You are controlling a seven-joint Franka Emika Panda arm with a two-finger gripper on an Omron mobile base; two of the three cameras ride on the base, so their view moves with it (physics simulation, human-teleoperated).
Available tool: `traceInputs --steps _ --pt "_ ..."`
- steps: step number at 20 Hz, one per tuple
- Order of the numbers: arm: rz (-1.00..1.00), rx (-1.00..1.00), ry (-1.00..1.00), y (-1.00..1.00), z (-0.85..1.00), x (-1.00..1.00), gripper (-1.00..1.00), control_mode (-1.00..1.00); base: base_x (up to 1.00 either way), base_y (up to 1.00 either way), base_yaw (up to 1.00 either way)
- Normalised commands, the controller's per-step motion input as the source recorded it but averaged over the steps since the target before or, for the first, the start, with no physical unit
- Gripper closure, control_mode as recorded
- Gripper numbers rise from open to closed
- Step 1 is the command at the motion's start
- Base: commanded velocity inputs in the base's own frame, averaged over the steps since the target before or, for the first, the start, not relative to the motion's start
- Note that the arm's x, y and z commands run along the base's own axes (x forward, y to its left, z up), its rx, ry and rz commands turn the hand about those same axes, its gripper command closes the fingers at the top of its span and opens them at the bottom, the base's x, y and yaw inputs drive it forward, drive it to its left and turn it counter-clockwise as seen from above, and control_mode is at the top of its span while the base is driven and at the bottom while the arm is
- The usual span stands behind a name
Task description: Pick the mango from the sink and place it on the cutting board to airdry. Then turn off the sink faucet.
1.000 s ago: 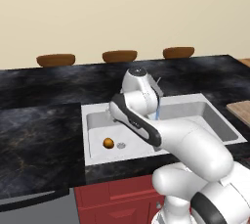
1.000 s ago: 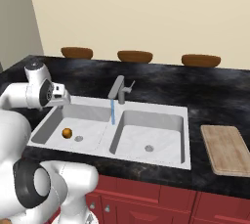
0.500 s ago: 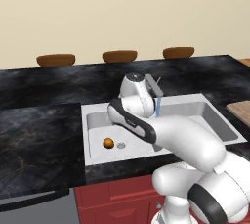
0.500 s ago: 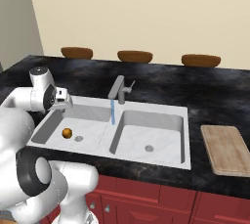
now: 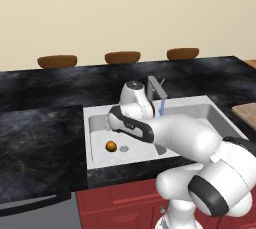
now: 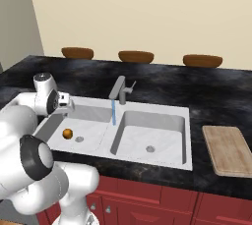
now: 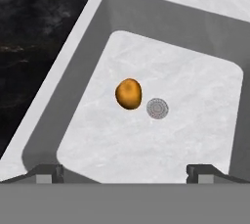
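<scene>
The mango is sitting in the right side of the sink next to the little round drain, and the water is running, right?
Not quite. The mango lies in the left basin of the sink, not the right one, as the right base view shows. It does sit next to that basin's round drain, and water is running from the faucet.

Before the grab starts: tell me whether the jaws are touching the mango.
Apart. In the hand view the mango lies on the sink floor beside the drain, far from the open jaws at the bottom edge.
</scene>
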Motion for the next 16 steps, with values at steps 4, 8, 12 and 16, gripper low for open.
traceInputs --steps 4,8,12,16 --pt "0.00 0.00 0.04 0.00 -0.37 0.10 -1.00 -1.00 0.00 0.00 0.00" --pt "0.00 0.00 0.03 0.00 -0.42 0.04 -1.00 -1.00 0.00 0.00 0.00" --pt "0.00 0.00 0.02 0.04 -0.34 0.02 -1.00 -1.00 0.00 0.00 0.00" --pt "0.00 0.00 0.00 0.07 -0.23 0.02 -1.00 -1.00 0.00 0.00 0.00"
